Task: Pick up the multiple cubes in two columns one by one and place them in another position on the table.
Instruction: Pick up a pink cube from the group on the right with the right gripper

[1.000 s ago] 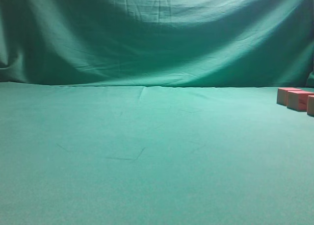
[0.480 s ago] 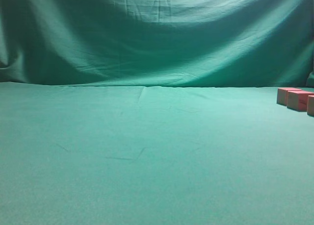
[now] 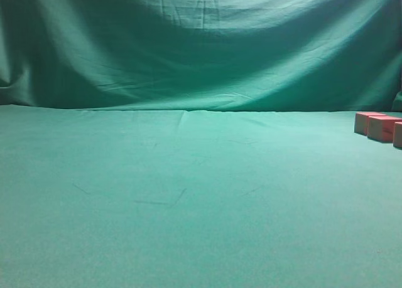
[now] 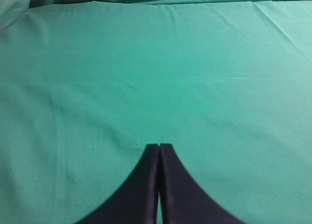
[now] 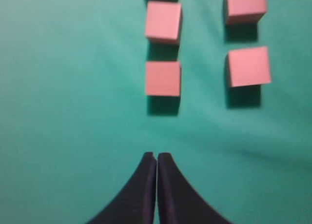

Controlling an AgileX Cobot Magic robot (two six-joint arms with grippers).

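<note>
The cubes (image 5: 163, 78) lie in two columns on the desk (image 5: 73, 112) just ahead of the right pincer (image 5: 157, 158), and at the far right edge of the exterior view; none looks moved, so I judge the task barely begun, with every block left to carry. Both the right pincer and the left pincer (image 4: 159, 147) have their dark curved tips pressed together, holding nothing. The blocks are sharp-edged, pinkish-red and matte on faintly creased green cloth.

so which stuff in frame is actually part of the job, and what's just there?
Job:
- cubes, two columns ahead of the right gripper
- table, green cloth
- left gripper, over bare cloth
Both grippers closed, empty.

Just there:
- green backdrop
</note>
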